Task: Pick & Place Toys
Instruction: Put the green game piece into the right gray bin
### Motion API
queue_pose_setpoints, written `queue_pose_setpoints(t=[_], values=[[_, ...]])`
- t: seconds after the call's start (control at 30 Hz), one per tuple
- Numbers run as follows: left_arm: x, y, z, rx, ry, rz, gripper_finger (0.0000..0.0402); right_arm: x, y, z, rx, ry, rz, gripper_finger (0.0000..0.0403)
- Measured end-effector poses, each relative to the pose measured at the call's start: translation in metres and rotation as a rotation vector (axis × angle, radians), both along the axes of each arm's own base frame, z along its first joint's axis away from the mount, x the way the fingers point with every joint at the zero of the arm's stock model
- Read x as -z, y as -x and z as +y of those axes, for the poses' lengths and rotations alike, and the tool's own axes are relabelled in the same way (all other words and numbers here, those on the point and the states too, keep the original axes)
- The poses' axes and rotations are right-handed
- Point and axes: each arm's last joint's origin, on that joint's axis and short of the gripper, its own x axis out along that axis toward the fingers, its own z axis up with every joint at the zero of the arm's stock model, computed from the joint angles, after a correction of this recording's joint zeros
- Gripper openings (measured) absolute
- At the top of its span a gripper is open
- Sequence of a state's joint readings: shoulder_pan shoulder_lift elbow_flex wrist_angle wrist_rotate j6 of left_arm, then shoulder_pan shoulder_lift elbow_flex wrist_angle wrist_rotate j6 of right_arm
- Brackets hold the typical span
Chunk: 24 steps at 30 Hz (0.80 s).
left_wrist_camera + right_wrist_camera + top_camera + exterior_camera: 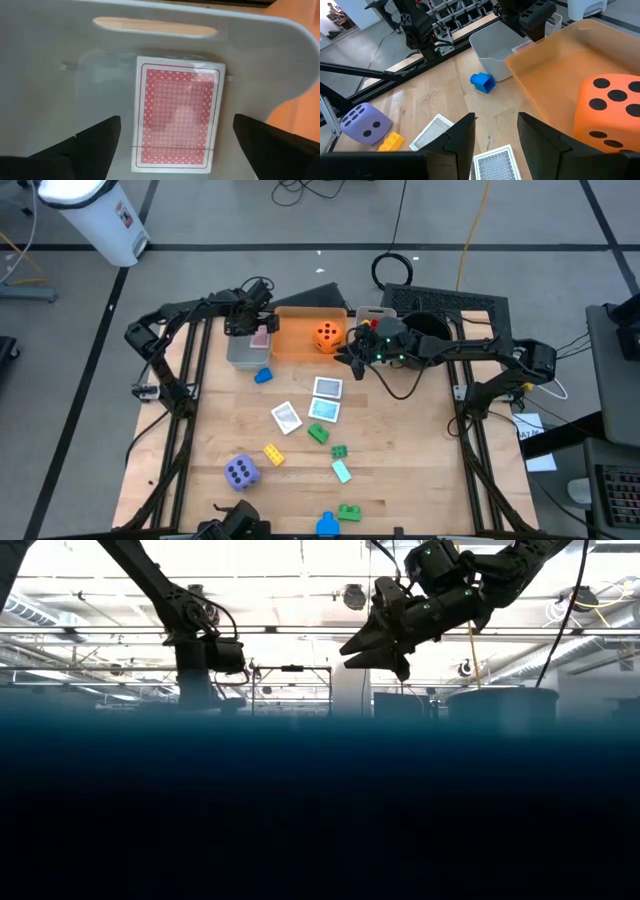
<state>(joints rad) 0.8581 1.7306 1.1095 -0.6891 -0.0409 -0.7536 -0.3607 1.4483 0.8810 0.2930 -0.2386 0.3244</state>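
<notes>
- High view: the left end effector (252,320) hangs over the grey bin (236,353) at the far left of the worktop (400,470), where a red-backed card (260,339) lies inside. The right end effector (352,358) hovers just beside the orange bin (298,340), which holds the orange die (326,336). Loose toys remain on the wood: three picture cards (325,388), a blue brick (263,375) near the grey bin, green bricks (318,433), a yellow brick (273,453) and the purple die (241,472) near the front.
- Low view: the right end effector (372,648) is raised well above the worktop, its fingers a little apart and gripping nothing. The left end effector (200,700) points down; its tips are lost in the dark band.
- Left wrist view: the left fingers (95,142) stand spread wide on either side of the card (176,117), which lies flat on the bin floor, free of both fingers; its long axis runs away from the camera.
- Right wrist view: the right fingers (457,137) are partly apart and empty. A picture card (501,164) shows between them, another (431,132) just beside. Judging by this, the right arm is nearer the cards; the nearest one lies off to the front-left of it, so a move across and a tilt down as well as a descent are what the next pick turns on.
</notes>
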Motion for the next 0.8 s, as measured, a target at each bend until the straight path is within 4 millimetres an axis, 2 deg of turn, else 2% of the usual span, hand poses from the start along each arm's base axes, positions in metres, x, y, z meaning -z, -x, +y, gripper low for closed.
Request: queue_pose_setpoints(t=[0.27,0.57,0.7,0.8], values=[[-0.013,0.001,-0.002,0.041,0.054,-0.108,0.0394,0.000,0.000,0.000,0.001,0.000,0.000,0.0141],[-0.066,0.007,-0.010,0.138,0.064,-0.423,0.0395,0.000,0.000,0.000,0.001,0.001,0.000,0.0141],[-0.086,0.009,-0.021,0.170,0.007,-0.465,0.0395,0.000,0.000,0.000,0.002,-0.001,-0.001,0.0141],[-0.093,0.006,-0.029,0.213,-0.052,-0.445,0.0395,0.000,0.000,0.000,0.004,-0.006,-0.002,0.0141]])
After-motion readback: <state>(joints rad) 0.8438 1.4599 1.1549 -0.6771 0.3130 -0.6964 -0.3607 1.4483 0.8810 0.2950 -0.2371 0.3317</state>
